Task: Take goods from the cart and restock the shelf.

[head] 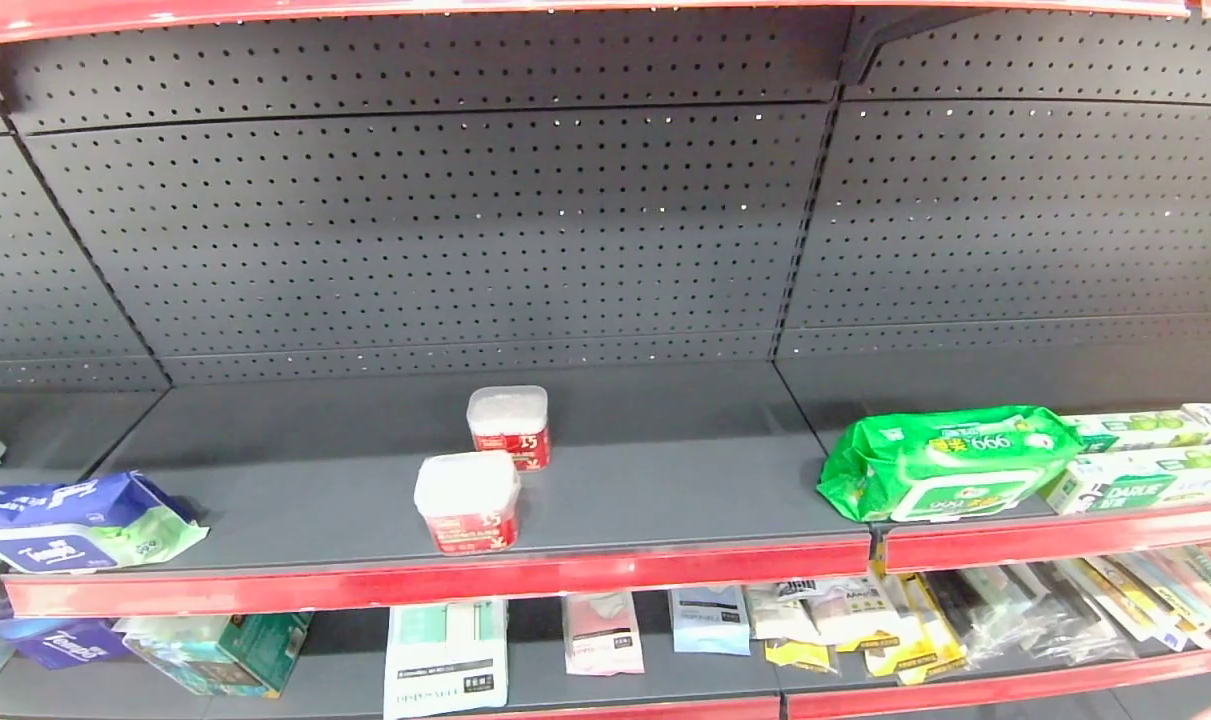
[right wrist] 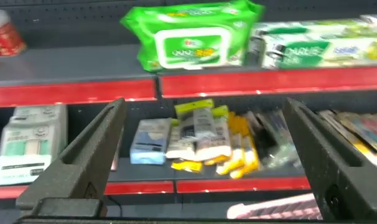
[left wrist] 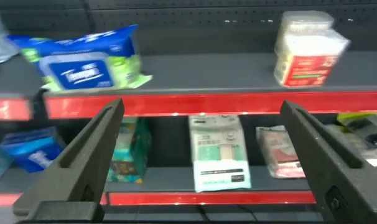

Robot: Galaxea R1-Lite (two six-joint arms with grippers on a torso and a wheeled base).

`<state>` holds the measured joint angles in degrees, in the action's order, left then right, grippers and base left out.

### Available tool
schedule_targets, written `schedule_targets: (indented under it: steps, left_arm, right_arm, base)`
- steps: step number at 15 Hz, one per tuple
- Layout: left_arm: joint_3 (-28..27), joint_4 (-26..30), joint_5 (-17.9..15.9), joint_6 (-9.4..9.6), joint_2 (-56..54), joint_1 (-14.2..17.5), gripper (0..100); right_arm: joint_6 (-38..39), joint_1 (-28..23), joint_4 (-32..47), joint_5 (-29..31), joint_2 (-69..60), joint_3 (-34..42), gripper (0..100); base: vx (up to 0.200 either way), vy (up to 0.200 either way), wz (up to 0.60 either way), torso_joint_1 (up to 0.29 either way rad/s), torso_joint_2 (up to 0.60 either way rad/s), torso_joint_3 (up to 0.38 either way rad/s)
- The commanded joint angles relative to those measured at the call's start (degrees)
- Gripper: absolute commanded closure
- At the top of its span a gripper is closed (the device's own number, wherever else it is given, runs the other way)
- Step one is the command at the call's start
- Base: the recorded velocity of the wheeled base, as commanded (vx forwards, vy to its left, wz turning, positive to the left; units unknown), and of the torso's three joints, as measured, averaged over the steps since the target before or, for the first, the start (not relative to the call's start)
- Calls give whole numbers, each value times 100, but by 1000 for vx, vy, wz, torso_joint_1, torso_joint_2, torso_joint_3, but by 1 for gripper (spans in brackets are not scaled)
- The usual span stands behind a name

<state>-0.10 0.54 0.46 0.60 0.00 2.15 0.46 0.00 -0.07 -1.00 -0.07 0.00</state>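
the left gripper [left wrist: 201, 107] and the right gripper [right wrist: 204, 104] are both held spread wide, with nothing gripped between the fingers. on the shelf [head: 665, 470] a front tub [head: 467, 500] and a rear tub [head: 508, 425] are set mid-board, close together. a blue wipes pack [head: 75, 520] is laid at the left edge, and a green wipes pack [head: 950, 462] at the right, just beside the toothpaste boxes [head: 1145, 475].

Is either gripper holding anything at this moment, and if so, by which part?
Nothing is held. The left gripper and the right gripper are both open, with nothing between their fingers.
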Motion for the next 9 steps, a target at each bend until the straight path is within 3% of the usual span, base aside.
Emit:
schedule_targets:
  steps: [1,3,4,5,6,7,8,9]
  left_arm:
    - [-8,-1,-2,11,0,-30,0]
    - [-307,17,-64,11,105,-39,0]
    - [-1432,17,-46,-236,1213,-48,0]
    - [-2697,-1,-99,-1202,2549,-48,0]
    - [-3277,61,-29,-1220,3463,-21,0]
    - [-3295,52,68,-1132,3902,-4,0]
    - [-3286,52,332,-877,4553,-4,0]
    - [-3365,-10,586,-824,5555,14,0]
  right_arm:
    - [-2,0,-1,-6,7,0,0]
    - [-11,0,-1,-6,7,0,0]
    - [-11,0,-1,-6,7,0,0]
    - [-11,0,-1,-6,7,0,0]
    - [-11,0,-1,-6,7,0,0]
    - [-11,0,-1,-6,7,0,0]
    - [-11,0,-1,-6,7,0,0]
    - [-11,0,-1,-6,7,0,0]
  base:
    - [0,0,0,0,0,0]
    - [0,0,0,0,0,0]
    - [0,0,0,0,0,0]
    - [0,0,0,0,0,0]
    - [0,0,0,0,0,0]
    - [0,0,0,0,0,0]
    - [0,0,0,0,0,0]
    - [0,0,0,0,0,0]
